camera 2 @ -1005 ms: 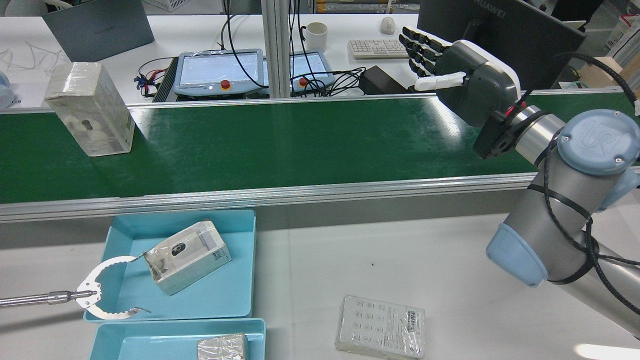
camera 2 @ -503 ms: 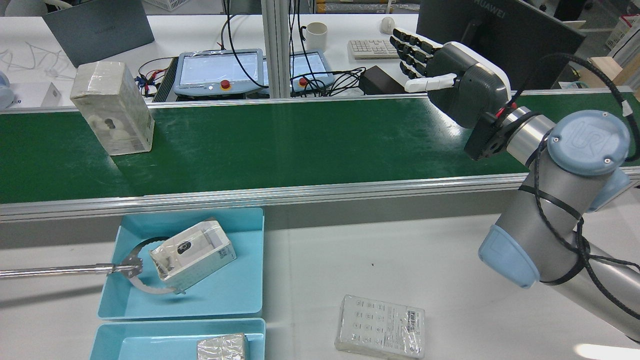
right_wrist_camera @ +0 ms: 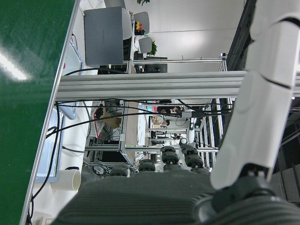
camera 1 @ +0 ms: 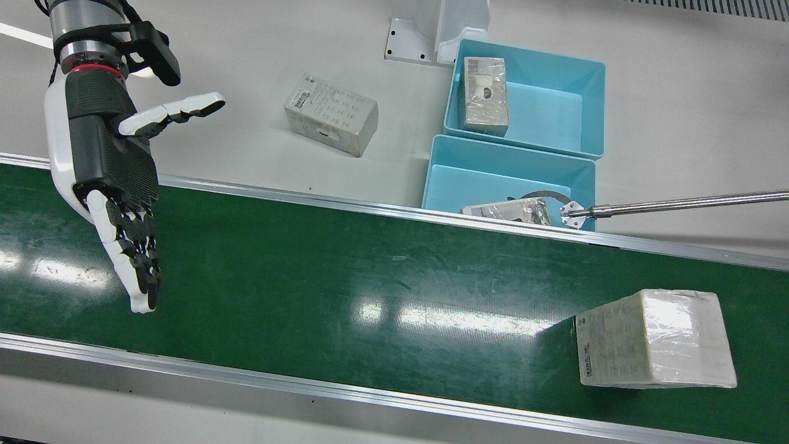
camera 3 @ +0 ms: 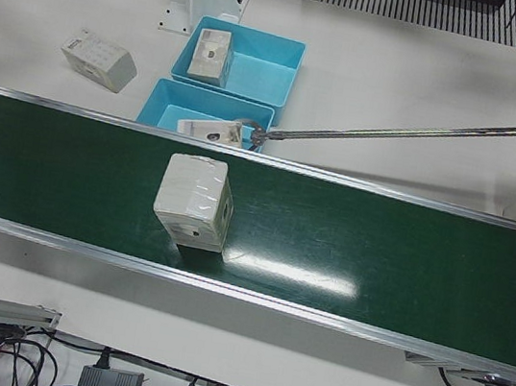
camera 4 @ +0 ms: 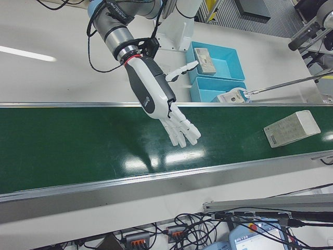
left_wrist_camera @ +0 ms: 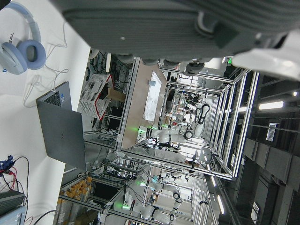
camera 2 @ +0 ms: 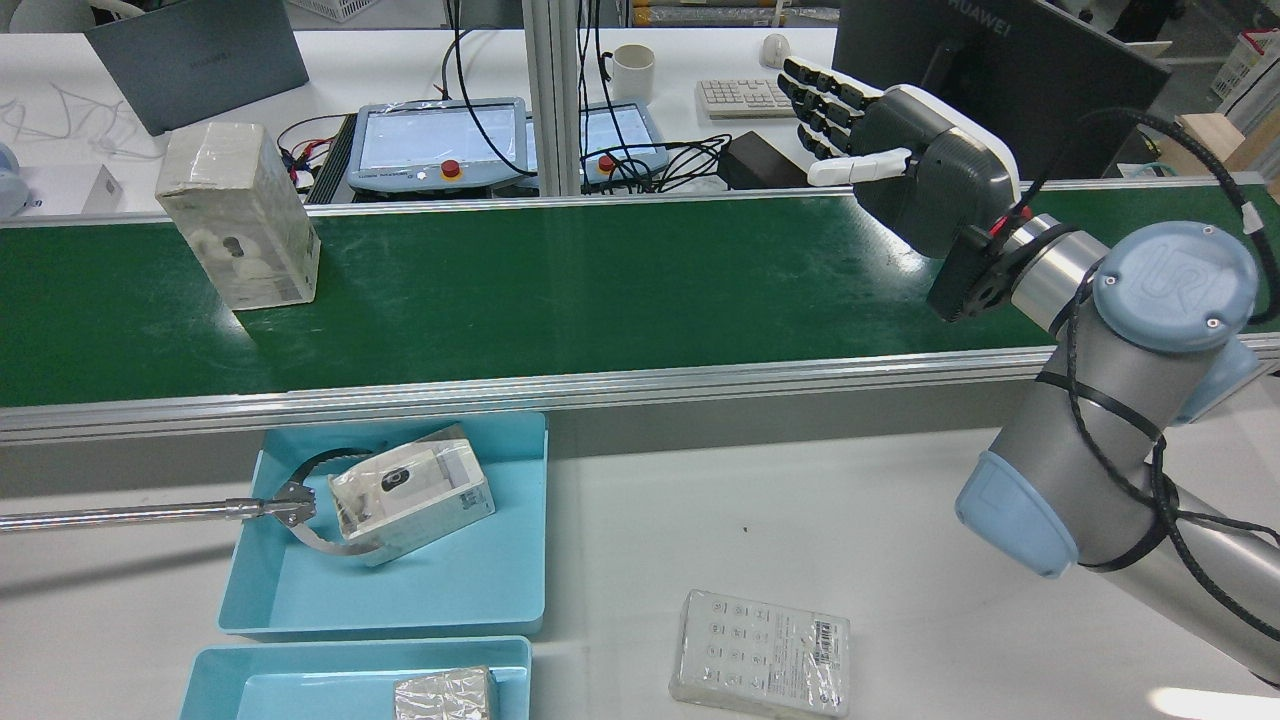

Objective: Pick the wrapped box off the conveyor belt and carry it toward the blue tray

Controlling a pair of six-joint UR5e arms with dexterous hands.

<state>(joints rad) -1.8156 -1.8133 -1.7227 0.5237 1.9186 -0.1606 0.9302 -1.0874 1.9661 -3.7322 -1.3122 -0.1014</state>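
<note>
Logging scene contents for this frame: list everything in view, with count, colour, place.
Plastic-wrapped whitish box on belt: 1, upright, near the belt's far edge, far from the hand.
Green conveyor belt: 1, spans the station.
Light-blue plastic trays: 2, on the white table beside the belt; each holds one wrapped box.
Metal reacher claw on a long rod: 1, silver, against the box in the belt-side tray.
Flat wrapped box: 1, white, loose on the table.
Right hand: open, over the belt.
Left hand: only its camera view; state unclear.
</note>
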